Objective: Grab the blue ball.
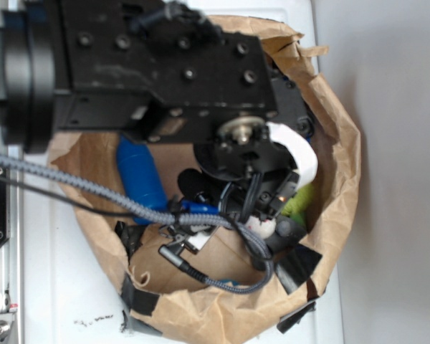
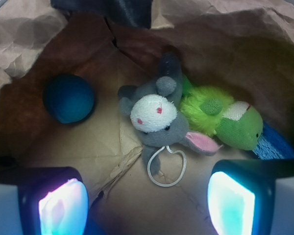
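paper bag (image 2: pixel 24 29): holds blue ball (image 2: pixel 68 98) at left, grey plush donkey (image 2: pixel 157 117), green plush (image 2: pixel 225 120) | gripper (image 2: pixel 147 200): jaws apart, empty, above floor | exterior only: blue pin (image 1: pixel 140 179); ball mostly hidden

The crumpled brown paper bag (image 2: pixel 235 34) looks matt and creased; the round blue ball (image 2: pixel 68 98) smooth, dull; the grey donkey toy (image 2: pixel 157 122) and green fuzzy toy (image 2: pixel 210 112) plush.
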Robot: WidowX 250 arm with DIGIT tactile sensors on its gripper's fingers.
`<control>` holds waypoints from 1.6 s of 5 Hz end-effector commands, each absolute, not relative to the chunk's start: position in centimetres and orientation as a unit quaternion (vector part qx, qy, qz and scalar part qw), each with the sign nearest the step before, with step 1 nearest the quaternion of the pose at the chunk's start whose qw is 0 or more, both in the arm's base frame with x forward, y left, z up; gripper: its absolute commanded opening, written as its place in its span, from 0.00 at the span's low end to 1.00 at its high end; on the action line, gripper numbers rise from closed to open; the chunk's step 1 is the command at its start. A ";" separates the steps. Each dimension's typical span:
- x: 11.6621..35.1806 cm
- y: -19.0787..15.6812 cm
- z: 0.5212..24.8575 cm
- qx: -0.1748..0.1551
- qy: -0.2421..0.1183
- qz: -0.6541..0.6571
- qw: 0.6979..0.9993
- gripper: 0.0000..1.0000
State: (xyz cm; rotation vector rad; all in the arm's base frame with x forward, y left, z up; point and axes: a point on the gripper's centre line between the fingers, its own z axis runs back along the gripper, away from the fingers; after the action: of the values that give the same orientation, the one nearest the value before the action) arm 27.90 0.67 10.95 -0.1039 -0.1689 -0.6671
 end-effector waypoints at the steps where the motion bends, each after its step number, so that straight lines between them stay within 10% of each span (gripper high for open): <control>1: 27.6 -0.4 11.9 -0.046 -0.103 -0.367 0.923 1.00; 5: 27.1 -0.4 12.2 -0.096 -0.149 -0.480 0.859 1.00; 8: 28.4 -2.1 9.8 -0.067 -0.147 -0.511 0.844 1.00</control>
State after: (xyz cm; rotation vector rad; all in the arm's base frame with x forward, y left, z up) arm 28.40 -1.19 9.00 -0.1651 -0.2818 -1.0518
